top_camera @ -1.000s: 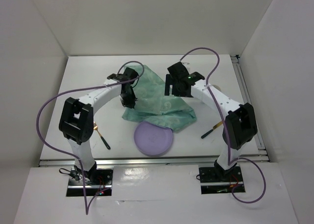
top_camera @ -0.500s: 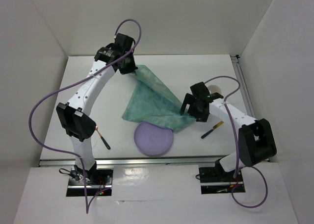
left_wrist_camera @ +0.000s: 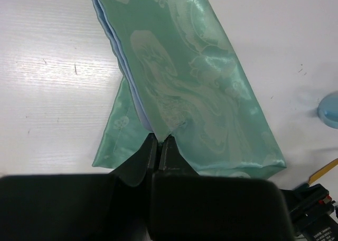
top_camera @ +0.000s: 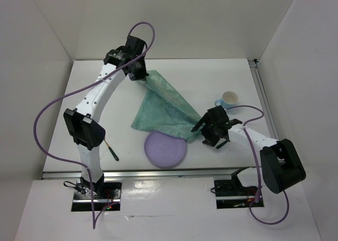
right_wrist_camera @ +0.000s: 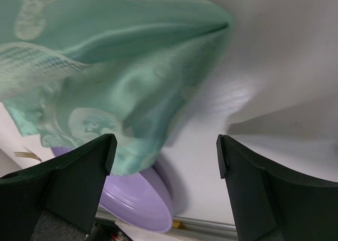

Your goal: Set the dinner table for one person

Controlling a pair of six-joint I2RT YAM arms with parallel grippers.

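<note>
The white dinner table [top_camera: 95, 88] carries a green patterned cloth [top_camera: 166, 106], partly lifted and stretched from far left to near right. My left gripper [top_camera: 139, 72] is shut on the cloth's far corner; the left wrist view shows the tips [left_wrist_camera: 159, 141] pinching the cloth [left_wrist_camera: 185, 83]. My right gripper [top_camera: 207, 129] is open and low at the cloth's near right corner. In the right wrist view the cloth [right_wrist_camera: 105, 67] hangs between and ahead of the spread fingers [right_wrist_camera: 79, 172], not gripped. A purple plate [top_camera: 165, 148] lies partly under the cloth's near edge and shows in the right wrist view [right_wrist_camera: 137, 199].
A light blue mug [top_camera: 229, 98] stands at the right and shows in the left wrist view [left_wrist_camera: 330, 109]. A black-handled utensil [top_camera: 111, 151] lies at the near left by the left arm. A gold utensil tip [left_wrist_camera: 326, 170] shows near the right gripper. White walls enclose the table.
The left gripper carried the cloth's corner up and to the far left, stretching it. The right gripper swung toward the near right, beside the cloth's near corner, uncovering the mug.
</note>
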